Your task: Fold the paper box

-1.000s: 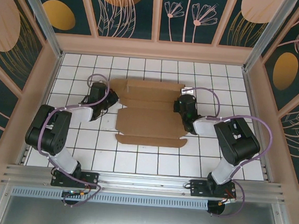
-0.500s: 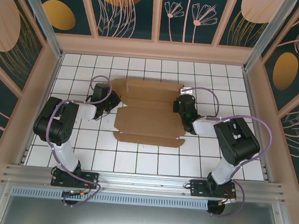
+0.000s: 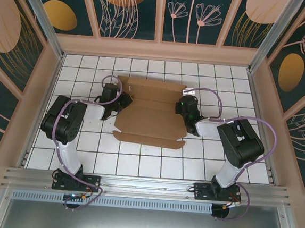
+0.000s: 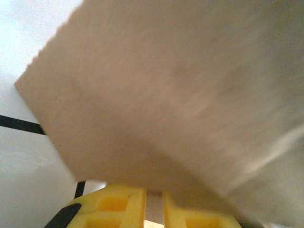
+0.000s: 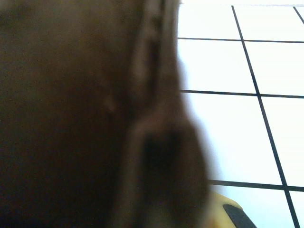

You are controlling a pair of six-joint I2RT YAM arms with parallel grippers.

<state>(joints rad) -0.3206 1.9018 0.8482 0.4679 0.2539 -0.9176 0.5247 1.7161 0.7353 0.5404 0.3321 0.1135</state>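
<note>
Across the middle of the white-tiled table [image 3: 137, 166] lies the paper box [image 3: 150, 114], a brown cardboard sheet cut with flaps and creases, spread mostly flat and set slightly toward the far side; a long narrow flap runs along its near edge, and broader panels reach to its far edge; walls with leaf and flower patterns stand around the table on the left, far and right sides.

At the near edge the left arm [image 3: 66, 128] bends up and reaches to the right, toward the left side of the paper box; the right arm [image 3: 238, 145] bends up and reaches to the left, toward its right side; purple cables loop over both.

The left fingers [image 3: 122, 103] sit at the left edge of the paper box, about halfway along it; in the left wrist view the cardboard [image 4: 180, 95] slopes close over the lens, blurred, and two yellow fingers [image 4: 118, 211] show below it with a narrow slit between them; whether they grip the cardboard I cannot tell.

The right fingers [image 3: 185, 107] sit at the right edge of the paper box, opposite the left ones; they are closed; in the right wrist view the cardboard [image 5: 85, 118] is a dark blur hard against the lens on the left, with white tiles [image 5: 237, 123] to the right; whether the cardboard is pinched between them I cannot tell.
</note>
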